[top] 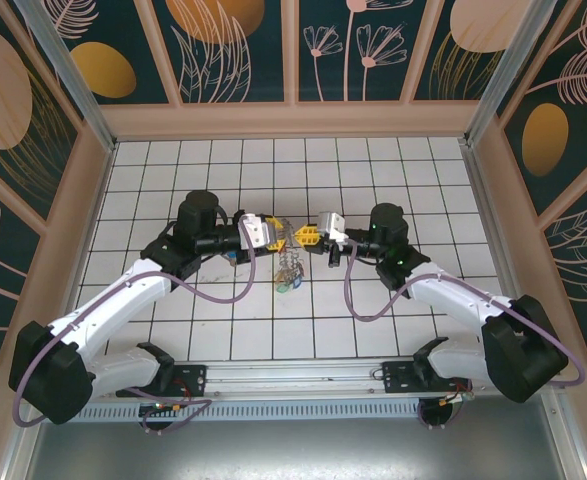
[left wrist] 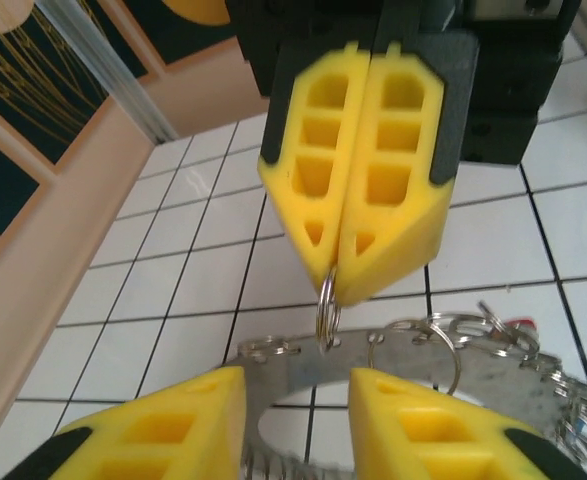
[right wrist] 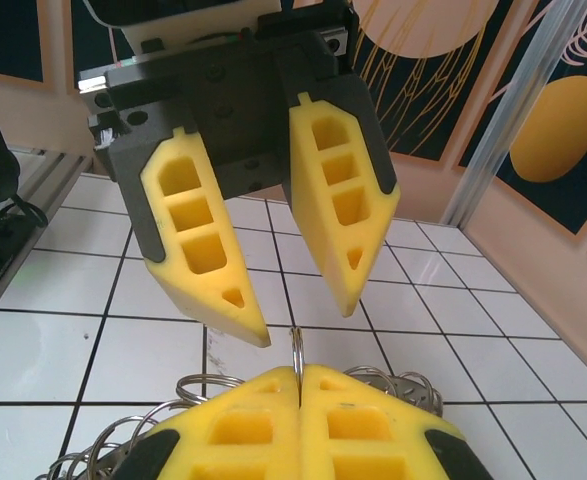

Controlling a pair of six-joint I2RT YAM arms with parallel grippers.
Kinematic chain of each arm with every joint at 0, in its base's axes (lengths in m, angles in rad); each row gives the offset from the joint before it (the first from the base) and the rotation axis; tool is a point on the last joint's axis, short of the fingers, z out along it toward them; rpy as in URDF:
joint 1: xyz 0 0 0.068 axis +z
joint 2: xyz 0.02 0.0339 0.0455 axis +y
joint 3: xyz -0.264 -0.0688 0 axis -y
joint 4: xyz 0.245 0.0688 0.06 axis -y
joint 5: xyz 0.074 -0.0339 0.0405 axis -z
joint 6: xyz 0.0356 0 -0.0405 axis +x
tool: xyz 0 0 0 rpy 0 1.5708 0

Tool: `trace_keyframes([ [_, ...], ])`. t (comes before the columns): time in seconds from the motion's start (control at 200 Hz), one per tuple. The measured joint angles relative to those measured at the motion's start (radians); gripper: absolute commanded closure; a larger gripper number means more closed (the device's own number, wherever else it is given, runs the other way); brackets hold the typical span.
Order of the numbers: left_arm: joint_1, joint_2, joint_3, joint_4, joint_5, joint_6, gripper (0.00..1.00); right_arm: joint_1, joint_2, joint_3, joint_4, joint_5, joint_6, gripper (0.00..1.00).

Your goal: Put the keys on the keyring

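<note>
Pinching a small split ring [left wrist: 326, 300] shut in the right gripper [right wrist: 299, 372] at table [top: 373, 320] centre, keyring [left wrist: 393, 372] and keys [top: 291, 272] hanging just under toward 6 o'clock, left gripper [left wrist: 295, 376] gaping open from 9 o'clock, threading step seemingly underway, next probably calling for left clamping the keyring steady.

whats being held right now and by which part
The right gripper is shut on a small split ring, pinching it by its edge. The ring is linked to the flat keyring. The left gripper is open, holding nothing.
</note>
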State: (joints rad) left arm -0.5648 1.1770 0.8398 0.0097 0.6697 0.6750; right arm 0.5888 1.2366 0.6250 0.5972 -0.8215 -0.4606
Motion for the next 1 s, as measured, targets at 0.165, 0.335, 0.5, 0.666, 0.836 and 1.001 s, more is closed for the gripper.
trace_keyframes([
  [0.165,0.0,0.0,-0.002,0.036,0.055,-0.027,0.73,0.0,0.0,0.0,0.008,-0.003,0.003,1.0],
  [0.335,0.0,0.002,-0.003,0.048,0.082,-0.034,0.74,0.0,0.0,0.0,0.013,-0.011,0.004,1.0],
  [0.5,0.0,0.007,-0.005,0.048,0.082,-0.034,0.75,0.0,-0.001,0.0,0.014,-0.011,0.004,1.0],
  [0.666,0.0,0.019,-0.01,0.051,0.082,-0.034,0.77,0.0,-0.004,0.0,0.016,-0.016,0.004,1.0],
  [0.836,0.0,0.03,-0.01,0.057,0.083,-0.034,0.8,0.003,-0.005,0.0,0.021,-0.018,0.004,1.0],
  [1.001,0.001,0.031,-0.01,0.065,0.094,-0.044,0.96,0.013,-0.005,0.0,0.026,-0.018,0.004,1.0],
])
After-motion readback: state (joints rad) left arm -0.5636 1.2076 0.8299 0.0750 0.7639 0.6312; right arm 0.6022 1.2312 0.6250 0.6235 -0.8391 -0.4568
